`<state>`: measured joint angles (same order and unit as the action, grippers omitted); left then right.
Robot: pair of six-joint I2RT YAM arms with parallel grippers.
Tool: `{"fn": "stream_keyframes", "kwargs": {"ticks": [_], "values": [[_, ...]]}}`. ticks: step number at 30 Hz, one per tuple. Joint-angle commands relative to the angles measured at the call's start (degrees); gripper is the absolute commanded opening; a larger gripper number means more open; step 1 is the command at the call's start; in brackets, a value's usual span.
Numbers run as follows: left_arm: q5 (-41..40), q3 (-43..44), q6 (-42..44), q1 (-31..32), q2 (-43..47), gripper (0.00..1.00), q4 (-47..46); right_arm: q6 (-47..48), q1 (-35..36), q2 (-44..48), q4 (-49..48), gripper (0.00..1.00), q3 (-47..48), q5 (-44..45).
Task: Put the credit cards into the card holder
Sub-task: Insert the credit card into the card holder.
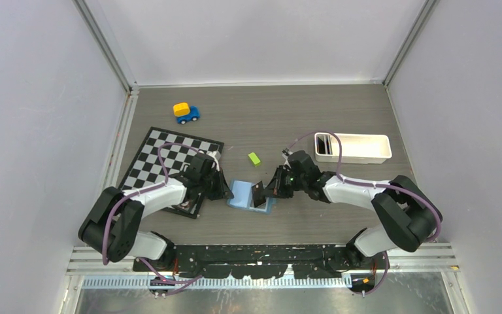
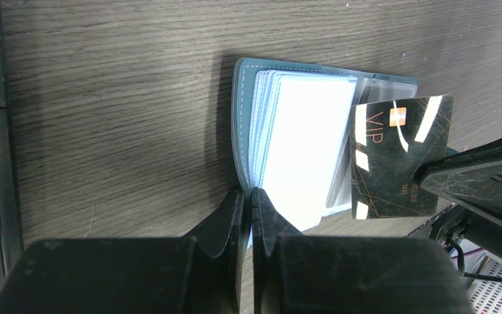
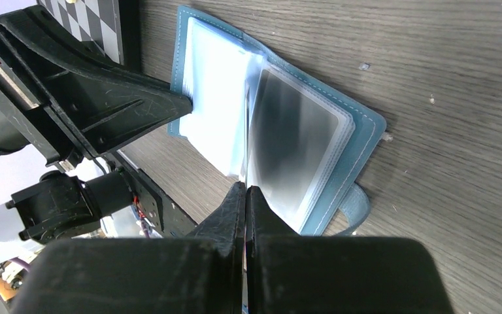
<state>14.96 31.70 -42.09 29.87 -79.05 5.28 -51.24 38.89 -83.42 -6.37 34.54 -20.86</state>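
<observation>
The teal-blue card holder (image 1: 240, 193) lies open on the table between both arms, its clear sleeves (image 2: 301, 131) fanned up. My left gripper (image 2: 251, 193) is shut on the left outer edge of the holder, holding it raised. My right gripper (image 3: 245, 190) is shut on a black credit card (image 2: 399, 157) marked VIP, held upright over the holder's right half. In the right wrist view this card (image 3: 245, 131) shows edge-on, its far edge down among the sleeves (image 3: 301, 131) near the fold. From above, the card (image 1: 259, 194) stands tilted on the holder.
A long white tray (image 1: 366, 157) at the back right holds dark cards (image 1: 323, 145) at its left end. A lime-green block (image 1: 254, 158) lies just behind the holder. A checkerboard mat (image 1: 163, 154) lies under the left arm, with a blue and yellow toy car (image 1: 185, 112) beyond it.
</observation>
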Motion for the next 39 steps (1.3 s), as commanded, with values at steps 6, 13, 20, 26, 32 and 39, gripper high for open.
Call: {"fn": "stream_keyframes", "kwargs": {"ticks": [6,13,20,26,32,39], "values": [[-0.77,0.45,0.07,-0.34,-1.2,0.0,2.05,-1.78,0.48,-1.97,-6.4,0.0,-1.19,-0.31],[-0.65,0.55,0.16,-0.34,-1.2,0.0,2.02,-3.05,0.47,-3.84,-9.78,0.0,-2.73,-0.24],[-0.55,0.47,0.16,-0.34,-1.25,0.0,2.14,-5.61,0.48,-7.36,-15.35,0.01,-4.24,-0.52],[-0.38,0.51,0.21,-0.34,-0.99,0.0,2.14,-8.03,0.93,-9.74,-19.47,0.0,-5.4,0.47],[0.23,0.39,0.15,-0.34,-0.87,0.0,1.72,-9.59,1.3,-10.07,-20.09,0.01,-6.02,3.27],[0.4,0.17,0.24,-0.38,-0.45,0.0,1.62,-11.18,2.14,-11.43,-18.56,0.03,-5.34,4.09]]}}
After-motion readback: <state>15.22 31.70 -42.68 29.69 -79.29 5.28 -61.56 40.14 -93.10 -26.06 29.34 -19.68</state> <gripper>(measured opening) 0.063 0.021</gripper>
